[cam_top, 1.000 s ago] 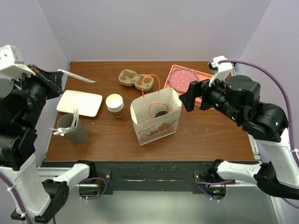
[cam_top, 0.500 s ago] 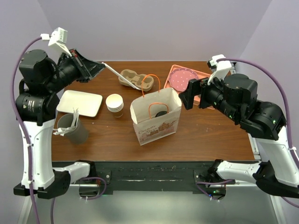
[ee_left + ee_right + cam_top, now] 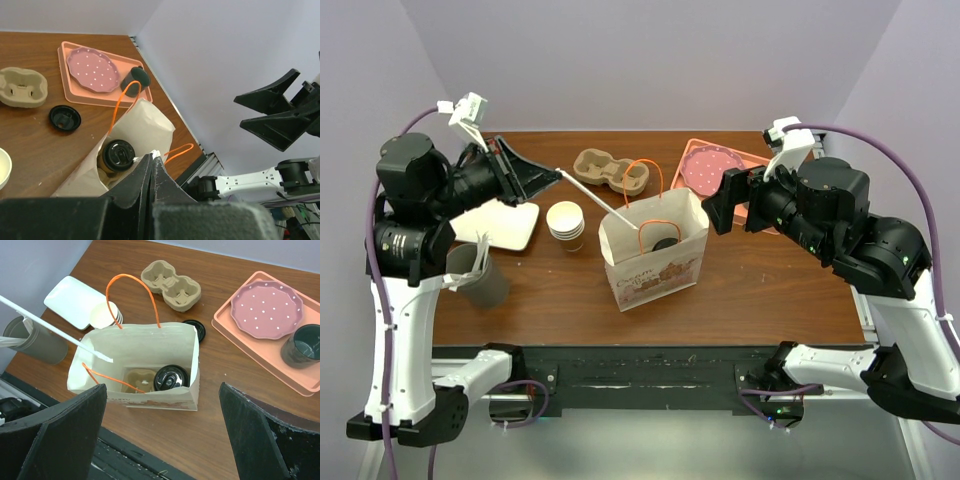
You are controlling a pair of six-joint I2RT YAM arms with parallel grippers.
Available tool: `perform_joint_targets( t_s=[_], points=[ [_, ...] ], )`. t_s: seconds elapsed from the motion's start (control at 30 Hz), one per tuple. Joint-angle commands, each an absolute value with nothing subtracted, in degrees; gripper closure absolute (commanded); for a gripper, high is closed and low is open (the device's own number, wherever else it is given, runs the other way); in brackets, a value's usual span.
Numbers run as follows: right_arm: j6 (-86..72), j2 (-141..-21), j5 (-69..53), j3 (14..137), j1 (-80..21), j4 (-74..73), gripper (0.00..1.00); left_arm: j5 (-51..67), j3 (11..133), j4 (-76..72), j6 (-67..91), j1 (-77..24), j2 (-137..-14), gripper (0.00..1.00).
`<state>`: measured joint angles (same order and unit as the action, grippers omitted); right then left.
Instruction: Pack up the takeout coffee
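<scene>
Aim for the gap at 9 o'clock of the coffee (image 3: 171,377), standing lidded inside the paper bag (image 3: 655,270). Leave the right gripper (image 3: 725,203) at the bag's 2 o'clock, fingers spread wide and empty. Feed the white straw (image 3: 600,197) down from 10 o'clock, with the left gripper (image 3: 555,172) pinched tight on it until the tip passes the rim.

I see a brown wood-grain tabletop (image 3: 760,285) filling the middle of the top view, closed in by plain pale lavender walls (image 3: 650,60) along the upper edge and both sides. A black rail (image 3: 650,372) runs along its lower edge, with grey floor (image 3: 650,445) below. The light is soft and even.
</scene>
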<state>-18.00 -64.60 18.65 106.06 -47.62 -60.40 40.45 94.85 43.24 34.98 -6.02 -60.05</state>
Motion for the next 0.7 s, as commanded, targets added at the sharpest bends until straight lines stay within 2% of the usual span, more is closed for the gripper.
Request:
perform_joint_targets(
  t_s=[0.0,0.2,0.33,0.43,0.47,0.53,0.67],
  points=[
    [-19.16,-64.25,19.87,106.52,-47.64,-58.89,0.01,42.72,95.7,46.56,31.83,-5.98,-61.26,1.0],
    [-19.86,-63.9,19.86,105.91,-47.64,-58.89,0.02,40.51,92.12,50.71,26.46,-5.98,-61.61,1.0],
    [-20.39,-63.46,20.39,105.65,-47.64,-59.24,0.02,39.29,91.93,51.94,24.7,-6.06,-62.05,0.92],
    [-20.74,-63.19,20.39,105.12,-47.64,-59.32,0.02,39.11,92.63,52.29,23.56,-6.06,-62.23,0.77],
    [-20.66,-63.28,20.3,104.94,-47.64,-59.5,0.01,38.85,92.72,52.21,23.47,-6.06,-62.31,0.69],
    [-20.31,-63.37,19.86,104.94,-47.64,-59.68,0.02,38.76,92.72,51.86,23.38,-6.06,-62.58,0.65],
    [-19.52,-63.19,19.25,104.94,-47.64,-59.06,0.02,38.58,92.99,50.81,23.29,-6.06,-62.93,0.47]
  ],
)
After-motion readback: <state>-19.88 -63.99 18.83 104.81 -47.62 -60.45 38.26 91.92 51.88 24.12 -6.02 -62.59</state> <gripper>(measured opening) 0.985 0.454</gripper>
